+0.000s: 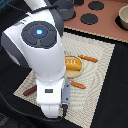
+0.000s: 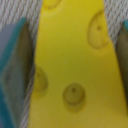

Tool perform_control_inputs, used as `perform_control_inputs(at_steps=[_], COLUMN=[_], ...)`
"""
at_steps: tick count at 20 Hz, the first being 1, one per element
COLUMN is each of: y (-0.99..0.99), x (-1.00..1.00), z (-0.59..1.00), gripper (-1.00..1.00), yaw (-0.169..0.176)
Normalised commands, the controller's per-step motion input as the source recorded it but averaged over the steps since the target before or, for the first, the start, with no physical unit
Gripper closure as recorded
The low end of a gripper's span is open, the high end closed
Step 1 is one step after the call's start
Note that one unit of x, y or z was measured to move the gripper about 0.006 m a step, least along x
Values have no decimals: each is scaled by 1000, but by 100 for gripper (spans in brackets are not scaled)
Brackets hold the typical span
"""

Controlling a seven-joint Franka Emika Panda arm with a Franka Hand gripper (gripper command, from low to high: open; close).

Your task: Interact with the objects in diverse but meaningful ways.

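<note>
The wrist view is filled by a yellow cheese wedge point(image 2: 72, 55) with round dimples. It sits between my gripper point(image 2: 70, 67) fingers; the teal-edged left finger point(image 2: 12, 75) and the right finger point(image 2: 124, 40) are both still clear of its sides, over the striped mat. In the exterior view my arm's hand point(image 1: 50, 102) is low over the near part of the mat and hides the cheese. An orange-brown bread loaf point(image 1: 74, 64) lies just beyond the arm. A reddish-brown sausage point(image 1: 30, 91) lies at the exterior view's left edge of the mat.
Two orange-brown breadsticks point(image 1: 88, 58) point(image 1: 78, 84) lie on the striped mat point(image 1: 97, 75) near the loaf. A toy stove top with black burners point(image 1: 90, 19) is at the back, and a beige pot point(image 1: 123, 17) stands at the back right.
</note>
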Motion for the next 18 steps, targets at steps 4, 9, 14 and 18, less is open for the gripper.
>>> perform_control_inputs(at_steps=[4, 9, 14, 18], y=[-227, -236, 93, 307], x=[266, 45, -235, -292], z=[-36, 326, 1000, 1000], gripper=[100, 100, 100, 100], yaw=[10, 11, -41, -41])
